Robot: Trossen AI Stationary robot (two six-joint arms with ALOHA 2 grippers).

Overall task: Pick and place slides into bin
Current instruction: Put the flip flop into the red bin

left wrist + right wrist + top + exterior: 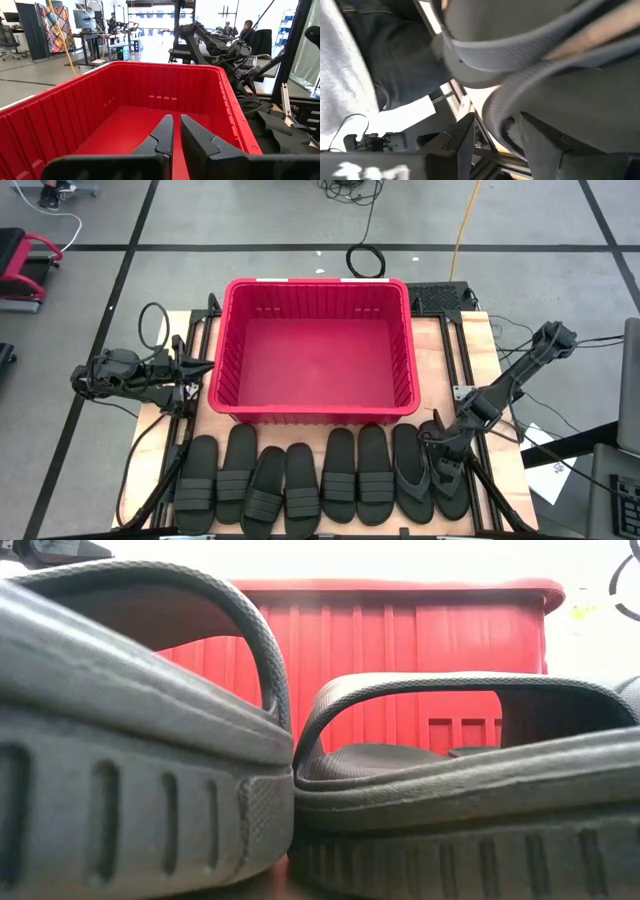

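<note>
Lying in a row of eight on the desk (455,345), the slides (320,480) sit along the bin's (313,290) near wall, all outside it; the bin's floor is bare. The rightmost slide (450,480), thong-strapped, lies directly under the right hand (440,442), with a second thong slide (411,472) just beside it on the inner side. The high view shows that hand down on the slide's bin-end but not its fingers. Only the right wrist view shows them: one dark finger (462,145) is on each side of a thin strap (520,95), the gap not closed, and whether the strap is pinched cannot be told. The right arm reaches down at a slant from the desk's right edge. The low view gives only two band-strapped slides close up with the red wall behind. The left hand (176,131) hovers at the bin's left wall, fingers nearly together, holding nothing, aimed across the bin.
</note>
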